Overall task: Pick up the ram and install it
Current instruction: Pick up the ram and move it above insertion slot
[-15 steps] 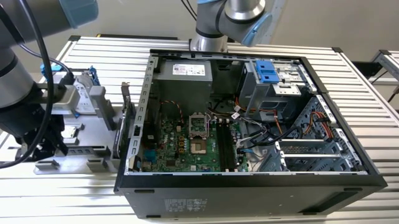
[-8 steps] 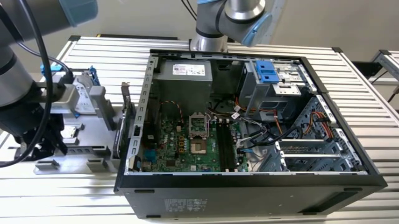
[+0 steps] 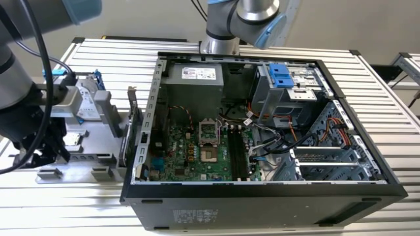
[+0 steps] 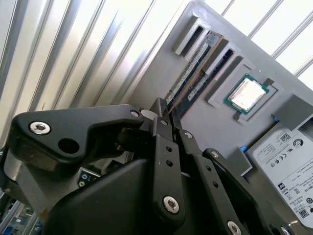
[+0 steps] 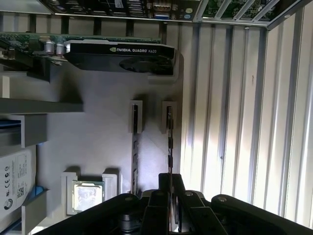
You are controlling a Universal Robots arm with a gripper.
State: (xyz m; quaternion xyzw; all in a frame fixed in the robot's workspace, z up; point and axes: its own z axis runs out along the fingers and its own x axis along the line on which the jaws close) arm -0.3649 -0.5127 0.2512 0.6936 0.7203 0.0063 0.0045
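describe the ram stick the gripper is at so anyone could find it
Find the grey plastic parts tray beside the open black computer case. The ram, a long narrow stick on edge, runs along the tray's edge at the gripper. Its twin stick stands between it and the square silver processor chip.

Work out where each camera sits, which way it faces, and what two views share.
Exterior view: off the arm, looking down at the open black computer case and grey parts tray on the ribbed metal table; robot arm at the exterior view's left.
First wrist view: on the arm, looking along the black gripper at the long narrow ram stick held above the tray.
Second wrist view: on the arm, looking past the gripper at that stick.
Shared: both wrist views show the square silver processor chip.
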